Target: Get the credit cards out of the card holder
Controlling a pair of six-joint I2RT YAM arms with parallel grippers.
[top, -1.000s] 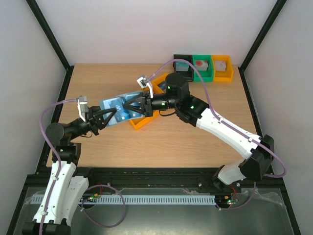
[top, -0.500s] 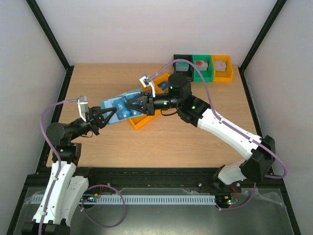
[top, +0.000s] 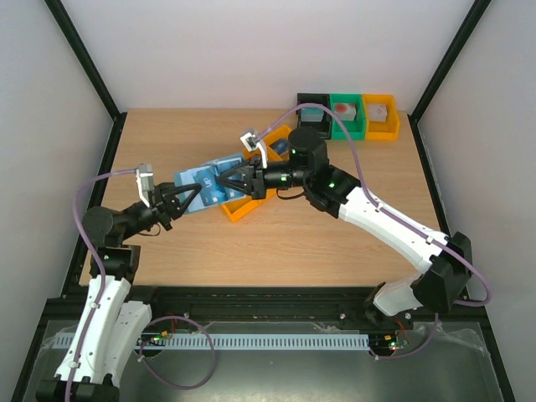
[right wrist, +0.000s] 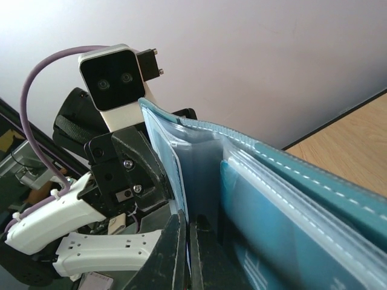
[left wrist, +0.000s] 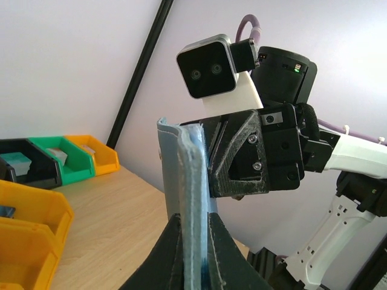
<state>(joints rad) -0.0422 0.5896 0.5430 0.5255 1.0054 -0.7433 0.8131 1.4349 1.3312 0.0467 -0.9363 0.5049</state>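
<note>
The left gripper reaches up and right, the right gripper reaches left. Their tips are close together and facing, both with jaws pinched closed.

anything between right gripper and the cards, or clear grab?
Only the card holder itself. The right gripper is shut on one of its thin leaves, the left gripper clamps the opposite end, and blue cards show in its clear pockets.

I can read no text, number or brand from here. The card holder, left of centre in the overhead view, carries small white marks, but they are too blurred for me to make out.
</note>
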